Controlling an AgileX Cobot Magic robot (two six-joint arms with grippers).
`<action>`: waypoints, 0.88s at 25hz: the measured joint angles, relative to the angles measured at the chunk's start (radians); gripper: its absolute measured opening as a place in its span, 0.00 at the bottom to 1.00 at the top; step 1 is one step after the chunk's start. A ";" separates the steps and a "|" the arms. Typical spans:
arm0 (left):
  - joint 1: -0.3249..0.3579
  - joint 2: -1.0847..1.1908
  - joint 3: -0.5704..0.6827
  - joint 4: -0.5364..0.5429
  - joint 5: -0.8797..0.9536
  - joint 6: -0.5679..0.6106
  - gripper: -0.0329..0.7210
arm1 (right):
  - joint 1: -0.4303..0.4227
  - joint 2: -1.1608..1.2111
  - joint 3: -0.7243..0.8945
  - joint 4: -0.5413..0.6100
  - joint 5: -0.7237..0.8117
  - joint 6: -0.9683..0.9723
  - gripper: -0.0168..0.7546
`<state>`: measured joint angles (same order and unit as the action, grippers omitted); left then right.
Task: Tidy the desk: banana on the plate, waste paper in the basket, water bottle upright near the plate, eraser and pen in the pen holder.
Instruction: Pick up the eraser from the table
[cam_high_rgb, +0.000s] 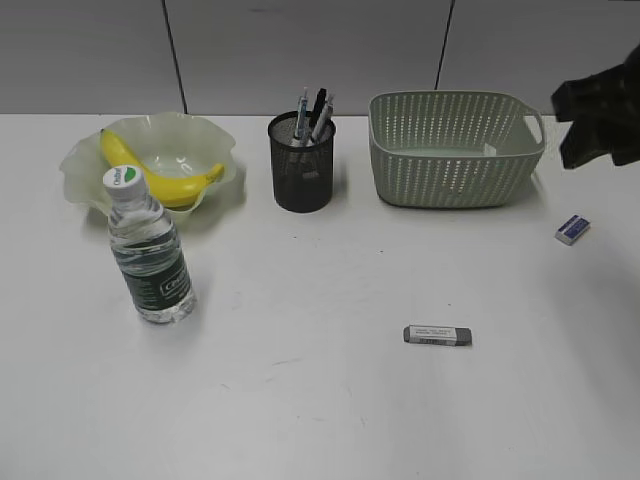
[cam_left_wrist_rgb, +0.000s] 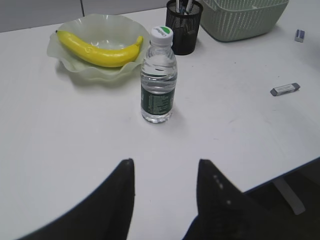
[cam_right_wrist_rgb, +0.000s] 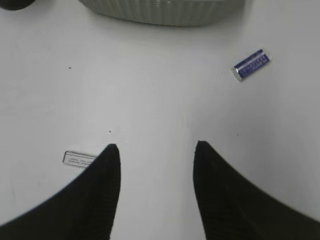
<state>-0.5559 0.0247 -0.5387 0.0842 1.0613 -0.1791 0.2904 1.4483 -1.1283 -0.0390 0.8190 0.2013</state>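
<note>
The yellow banana (cam_high_rgb: 165, 178) lies in the pale green ruffled plate (cam_high_rgb: 75, 175) at the back left of the desk (cam_high_rgb: 300, 410). In front of the plate the water bottle (cam_high_rgb: 150, 255) stands upright. Pens (cam_high_rgb: 312, 112) stick out of the black mesh pen holder (cam_high_rgb: 301, 165). A blue-and-white eraser (cam_high_rgb: 572, 229) lies at the right, and a grey eraser (cam_high_rgb: 437, 335) lies nearer the front. The waste paper is out of view. My right gripper (cam_right_wrist_rgb: 156, 145) hangs open above the desk, between the blue-and-white eraser (cam_right_wrist_rgb: 251, 64) and the grey eraser (cam_right_wrist_rgb: 77, 159). My left gripper (cam_left_wrist_rgb: 166, 162) is open and empty, short of the water bottle (cam_left_wrist_rgb: 158, 80).
The sage-green basket (cam_high_rgb: 455, 150) stands at the back right, beside the pen holder. My right arm (cam_high_rgb: 598, 105) shows dark at the exterior view's right edge, above the blue-and-white eraser. The desk's front edge (cam_left_wrist_rgb: 280, 175) runs close to my left gripper.
</note>
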 joint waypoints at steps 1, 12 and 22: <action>0.000 0.000 0.000 0.000 0.000 0.000 0.45 | -0.050 0.017 -0.001 0.039 0.000 -0.021 0.52; 0.000 0.000 0.000 0.000 0.000 0.000 0.45 | -0.271 0.312 -0.044 0.150 -0.079 0.094 0.77; 0.000 0.000 0.000 0.000 0.000 0.000 0.45 | -0.271 0.606 -0.286 0.135 -0.065 0.321 0.75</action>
<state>-0.5559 0.0247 -0.5387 0.0842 1.0613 -0.1791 0.0192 2.0539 -1.4140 0.0964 0.7539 0.5220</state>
